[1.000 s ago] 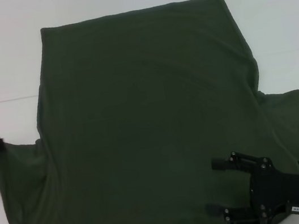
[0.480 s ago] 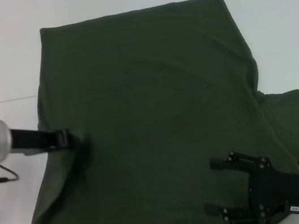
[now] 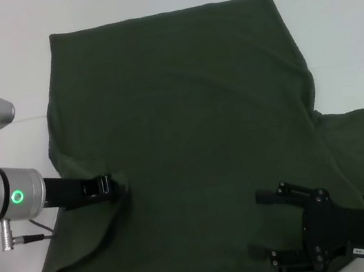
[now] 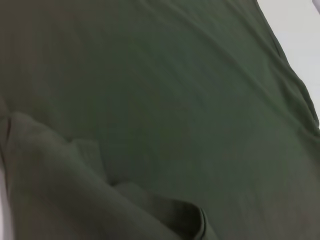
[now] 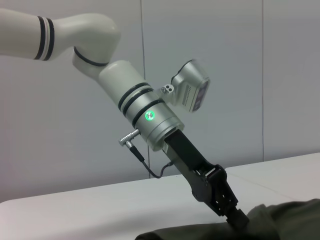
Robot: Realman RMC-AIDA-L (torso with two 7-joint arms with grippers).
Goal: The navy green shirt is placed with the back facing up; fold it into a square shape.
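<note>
Navy green shirt [image 3: 190, 141] lies spread flat on white table [image 3: 331, 27], filling most of the surface; one sleeve sticks out at 3 o'clock. Left gripper [image 3: 110, 185] at 9 o'clock, fingers pinched on folded-over sleeve fabric, cloth bunched around it. Right gripper [image 3: 264, 227] hovers over shirt at 5 o'clock, fingers spread apart, holding nothing.

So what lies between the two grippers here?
Only flat shirt fabric lies between the left gripper, at the folded-in sleeve, and the right gripper near the front edge; the head view shows it.
</note>
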